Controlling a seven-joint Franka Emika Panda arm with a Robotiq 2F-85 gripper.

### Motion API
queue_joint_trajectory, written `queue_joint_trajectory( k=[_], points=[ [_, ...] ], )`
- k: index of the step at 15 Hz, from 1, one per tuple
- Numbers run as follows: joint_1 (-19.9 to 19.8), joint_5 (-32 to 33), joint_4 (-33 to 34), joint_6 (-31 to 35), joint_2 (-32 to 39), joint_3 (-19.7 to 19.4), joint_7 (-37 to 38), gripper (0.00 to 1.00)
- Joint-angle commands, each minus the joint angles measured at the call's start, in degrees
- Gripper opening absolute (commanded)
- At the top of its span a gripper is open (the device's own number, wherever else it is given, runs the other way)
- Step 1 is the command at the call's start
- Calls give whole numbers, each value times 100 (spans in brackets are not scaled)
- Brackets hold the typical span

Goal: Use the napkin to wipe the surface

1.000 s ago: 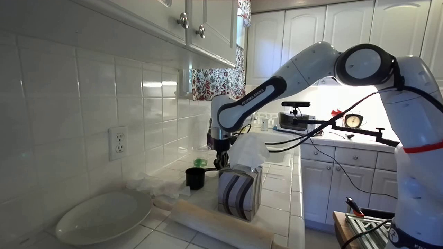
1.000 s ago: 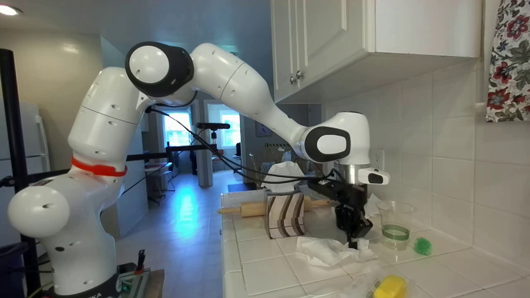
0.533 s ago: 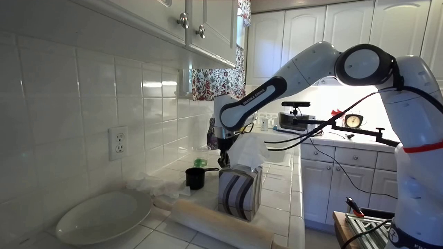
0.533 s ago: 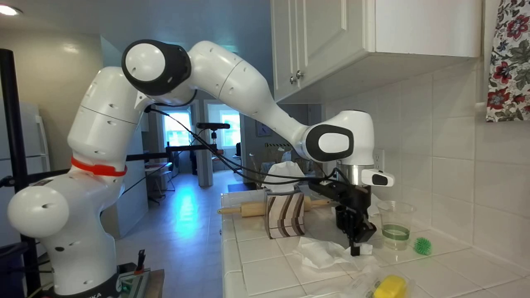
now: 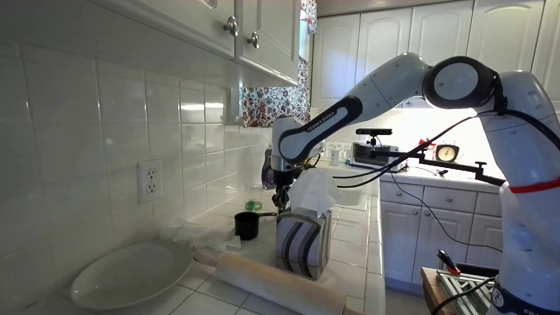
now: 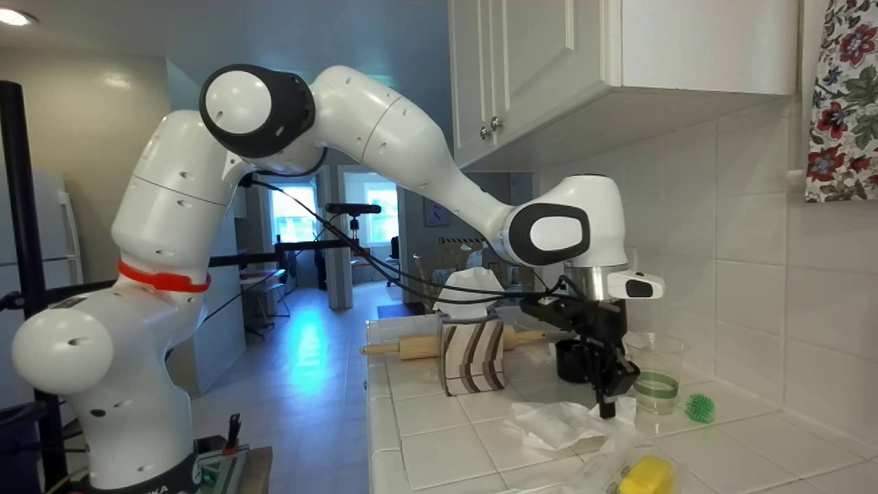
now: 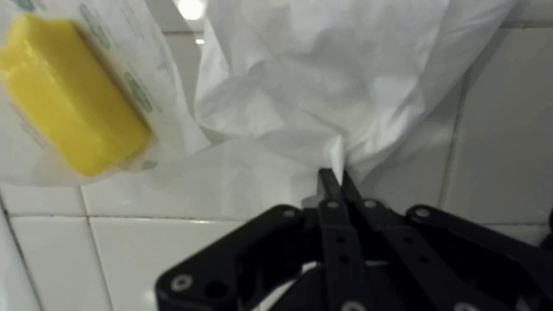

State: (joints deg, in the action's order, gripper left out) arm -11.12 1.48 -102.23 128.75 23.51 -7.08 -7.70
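"Napkin [image 6: 557, 425], where is it?"

"A bit is pinched in the hand [image 7: 338, 177]. The rest lies on the table [image 6: 449, 449], between the front and back edges."

"Is it wiping time?"

"I think so. Next: grip tight, slide low, and miss the yellow thing [image 7: 75, 97]."

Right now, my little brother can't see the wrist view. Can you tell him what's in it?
The black gripper pinches a crumpled white napkin, with the shiny white counter underneath. To the left in this view are a yellow block and see-through plastic with green marks.
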Motion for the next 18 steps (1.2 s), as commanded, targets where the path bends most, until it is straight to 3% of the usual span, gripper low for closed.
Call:
queue_joint_trajectory(
  k=[1, 10, 18],
  points=[
    [-8, -222, 333, -129, 206, 131, -19, 0],
    [85, -292, 127, -834, 39, 246, -6, 0],
    [43, -83, -98, -497, -58, -82, 356, 0]
  ],
)
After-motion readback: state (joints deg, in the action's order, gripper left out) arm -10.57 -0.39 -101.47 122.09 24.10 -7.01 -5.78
